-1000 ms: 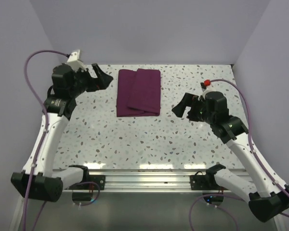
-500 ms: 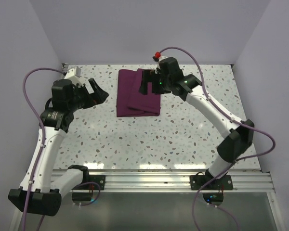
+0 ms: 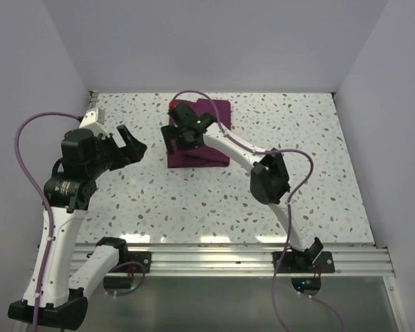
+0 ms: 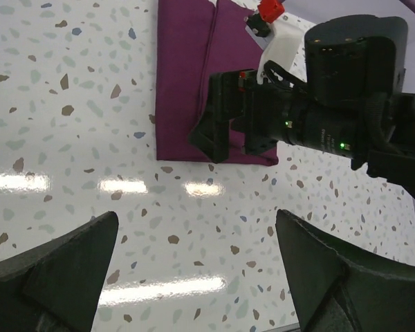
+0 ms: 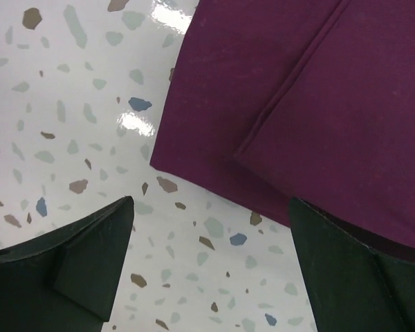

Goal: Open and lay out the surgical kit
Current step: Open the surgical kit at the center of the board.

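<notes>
surface: pale speckled table (image 3: 194, 200), with lavender walls (image 3: 214, 41) on three sides.
kit: your dark maroon cloth wrap (image 3: 218, 111) lies flat and folded shut at the far middle of the table. a fold edge runs along its length. whatever is inside is hidden.
right gripper: your right arm reaches across to the wrap, and the right gripper (image 3: 174, 146) hangs over its near left corner. the fingers are spread wide, one above bare table and one above the cloth's near edge. they pinch nothing, and they do not touch the cloth.
left gripper: the left gripper (image 3: 133, 144) sits to the left of the wrap, apart from it and pointing toward it. its fingers are spread and hold nothing.
cables: a purple cable (image 3: 28, 135) loops off your left arm.
</notes>
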Available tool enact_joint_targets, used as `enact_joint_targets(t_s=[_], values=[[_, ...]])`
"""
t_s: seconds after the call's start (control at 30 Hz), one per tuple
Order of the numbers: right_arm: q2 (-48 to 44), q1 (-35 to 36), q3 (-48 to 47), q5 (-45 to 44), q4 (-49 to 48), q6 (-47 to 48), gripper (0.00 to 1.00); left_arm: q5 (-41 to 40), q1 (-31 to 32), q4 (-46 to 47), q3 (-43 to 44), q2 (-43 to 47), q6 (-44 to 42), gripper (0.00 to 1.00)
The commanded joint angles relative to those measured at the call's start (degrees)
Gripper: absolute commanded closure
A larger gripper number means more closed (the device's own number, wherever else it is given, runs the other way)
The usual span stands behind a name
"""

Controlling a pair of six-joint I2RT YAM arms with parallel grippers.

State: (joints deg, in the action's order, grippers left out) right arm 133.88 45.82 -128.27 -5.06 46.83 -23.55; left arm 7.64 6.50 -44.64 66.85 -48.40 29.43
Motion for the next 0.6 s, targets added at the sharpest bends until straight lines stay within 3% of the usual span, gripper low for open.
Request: enact_joint_targets(t_s=[0.0, 0.33, 0.4, 0.53, 0.57], values=[[4.08, -0.21, -7.16, -3.81, 2.21, 0.08, 0.03, -0.69, 0.09, -3.25, 1.53, 0.5, -1.92, 0.0], [11.65, -0.03, -11.12, -11.46, 1.86, 0.7, 0.04, -1.92, 0.09, -5.72, 1.97, 1.03, -4.82, 0.0], [12.28, -0.12, -11.39, -11.64, 2.13, 0.44, 0.07, -2.36, 0.26, -5.81, 2.06, 0.77, -5.26, 0.0], [13.15, 0.05, -10.08, -10.41, 1.69, -1.06, 0.25, -3.07, 0.7, -5.54, 2.14, 0.33, -5.61, 0.0], [13.24, -0.03, -9.72, -10.06, 1.34, -1.32, 0.37, -3.24, 0.88, -5.46, 2.06, 0.15, -5.7, 0.0]])
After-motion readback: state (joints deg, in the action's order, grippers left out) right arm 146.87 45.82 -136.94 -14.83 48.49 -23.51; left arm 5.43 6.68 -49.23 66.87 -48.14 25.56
